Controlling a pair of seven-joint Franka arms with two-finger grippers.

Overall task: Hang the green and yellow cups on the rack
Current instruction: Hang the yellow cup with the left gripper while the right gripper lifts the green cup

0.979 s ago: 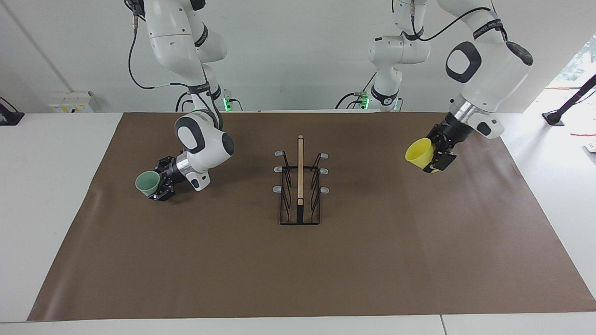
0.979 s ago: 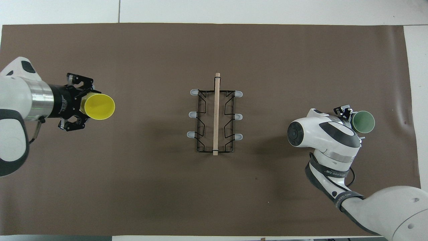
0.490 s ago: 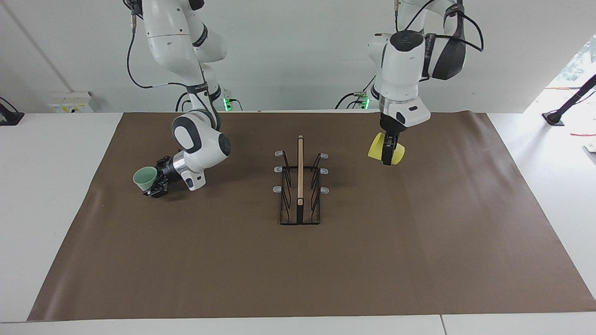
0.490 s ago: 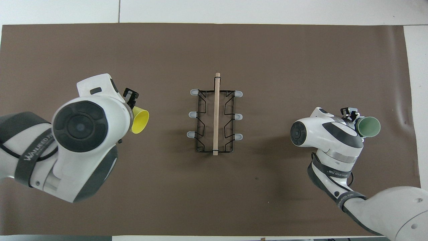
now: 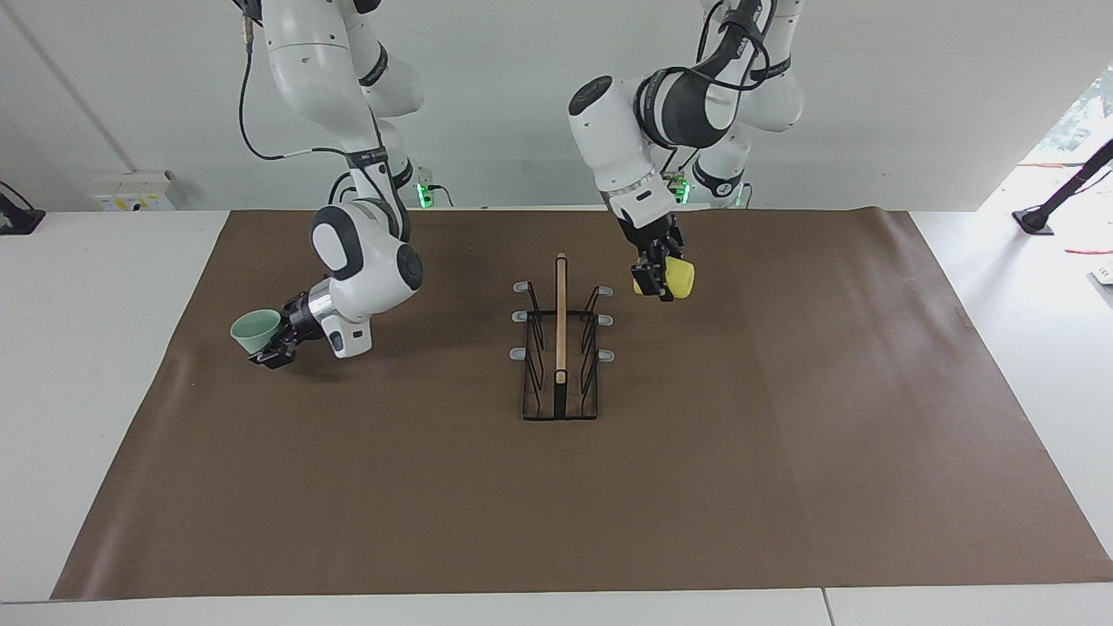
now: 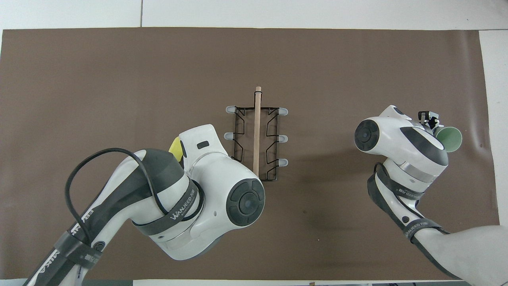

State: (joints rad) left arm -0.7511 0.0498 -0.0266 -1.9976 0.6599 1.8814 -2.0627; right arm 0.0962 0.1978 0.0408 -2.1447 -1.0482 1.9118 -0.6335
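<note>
The yellow cup (image 5: pixel 679 279) is gripped tight by the left pincer (image 5: pixel 654 283) and is held in the air just beside the rack (image 5: pixel 561 348), near the middle of the facing view. The green cup (image 5: pixel 255 331) is gripped by the right pincer (image 5: pixel 276 342) at the middle left of that view, low over the brown mat (image 5: pixel 783 452) on the desk (image 5: pixel 96 365), well apart from the rack.

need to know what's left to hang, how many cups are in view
2. The yellow cup is held in the left tool, in the air beside the rack. The green cup is held in the right tool, toward the right arm's end of the table. Neither is hung.
</note>
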